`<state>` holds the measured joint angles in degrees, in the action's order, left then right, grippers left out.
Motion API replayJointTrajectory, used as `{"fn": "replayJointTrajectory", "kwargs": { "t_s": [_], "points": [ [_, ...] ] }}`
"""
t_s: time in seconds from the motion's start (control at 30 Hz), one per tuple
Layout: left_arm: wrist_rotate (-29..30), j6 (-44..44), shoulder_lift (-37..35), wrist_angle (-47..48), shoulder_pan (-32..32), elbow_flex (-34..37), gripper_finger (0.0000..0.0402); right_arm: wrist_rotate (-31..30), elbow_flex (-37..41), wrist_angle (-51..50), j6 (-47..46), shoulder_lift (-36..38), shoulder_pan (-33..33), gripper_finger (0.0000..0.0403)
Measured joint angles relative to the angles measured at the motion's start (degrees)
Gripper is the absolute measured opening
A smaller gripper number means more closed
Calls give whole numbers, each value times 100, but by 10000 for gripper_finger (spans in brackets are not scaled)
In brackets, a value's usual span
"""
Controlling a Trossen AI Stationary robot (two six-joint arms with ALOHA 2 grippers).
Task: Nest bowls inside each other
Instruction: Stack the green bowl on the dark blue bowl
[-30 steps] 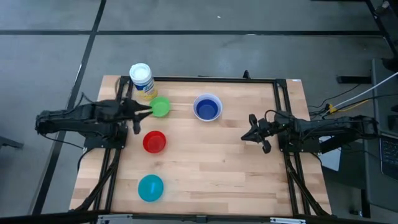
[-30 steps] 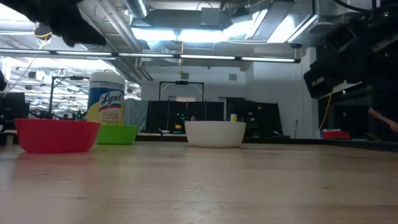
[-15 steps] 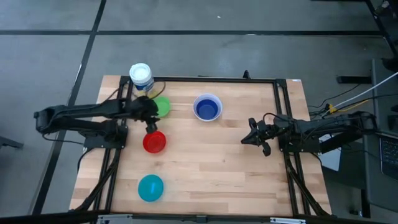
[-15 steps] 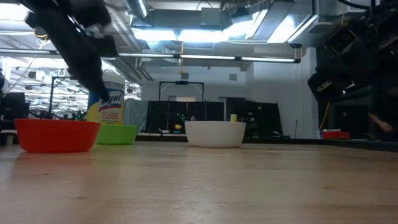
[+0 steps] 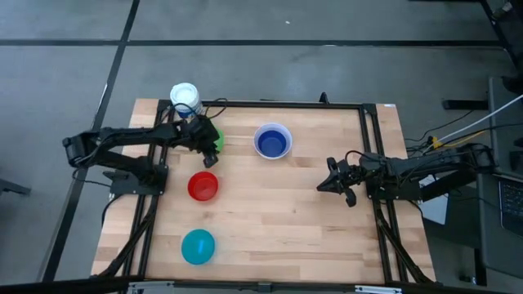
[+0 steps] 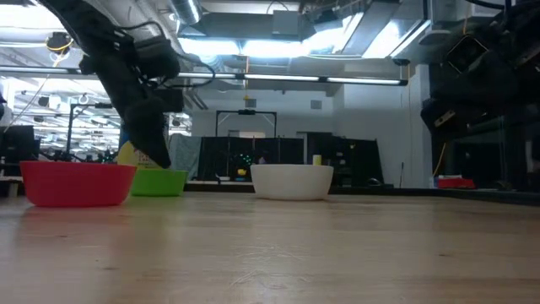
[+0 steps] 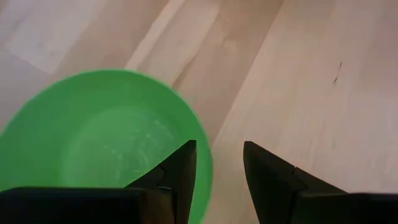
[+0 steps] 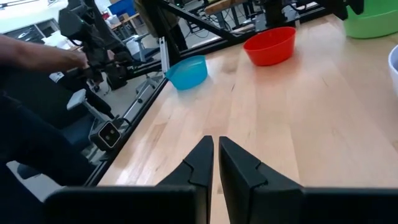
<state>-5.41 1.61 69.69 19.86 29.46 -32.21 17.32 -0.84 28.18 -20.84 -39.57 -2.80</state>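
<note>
we find the left gripper (image 7: pixel 214 165) poised over the small round green plastic bowl (image 7: pixel 102 146), fingers parted with one tip inside the rim and one outside; we judge this straddle is meant to pinch the wall for lifting. nothing is held yet. the green bowl sits near the table's far left edge, just beside the white-lidded jar with a yellow label (image 5: pixel 185 98). the red plastic bowl (image 5: pixel 203 186) lies near it, the teal bowl (image 5: pixel 198 246) further toward the near edge. the dark blue bowl already rests inside the white bowl (image 5: pixel 272 141), so that pair looks nested. the right gripper (image 5: pixel 333 181) waits at the right side, fingers nearly together, empty.
</note>
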Motion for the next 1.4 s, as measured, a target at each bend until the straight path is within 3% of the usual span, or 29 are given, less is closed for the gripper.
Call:
{"fn": "replayJointTrajectory", "kwargs": {
  "t_s": [0.2,0.3,0.37,0.43,0.57,0.67,0.87,1.13,1.27,1.4],
  "points": [
    [4,28,412,-200,-9,0,130,-140,0,0,-18,0,-134,30],
    [383,228,654,-208,-22,0,121,-204,0,0,-18,0,-214,30],
    [463,256,769,-271,-50,0,88,-260,0,-2,-31,0,-281,30],
    [410,264,827,-607,-122,2,32,-297,-2,0,-80,0,-353,30],
    [349,318,793,-1566,-429,-160,6,-381,-2,-1,-205,0,-501,30],
    [31,173,832,-1847,-901,-750,5,-542,-2,0,-278,0,-656,30],
    [277,-466,1746,-1184,-1681,-2404,4,-1013,-2,0,-275,0,-945,30],
    [-96,-1002,3520,-980,-1529,-3826,3,-1492,-2,0,-275,0,-1202,30],
    [96,-1279,3892,-941,-1478,-4174,3,-1694,-2,0,-291,0,-1294,29],
    [-124,-1055,3999,-844,-1281,-4290,20,-1743,-2,1,-325,0,-1370,29]
  ]
}}
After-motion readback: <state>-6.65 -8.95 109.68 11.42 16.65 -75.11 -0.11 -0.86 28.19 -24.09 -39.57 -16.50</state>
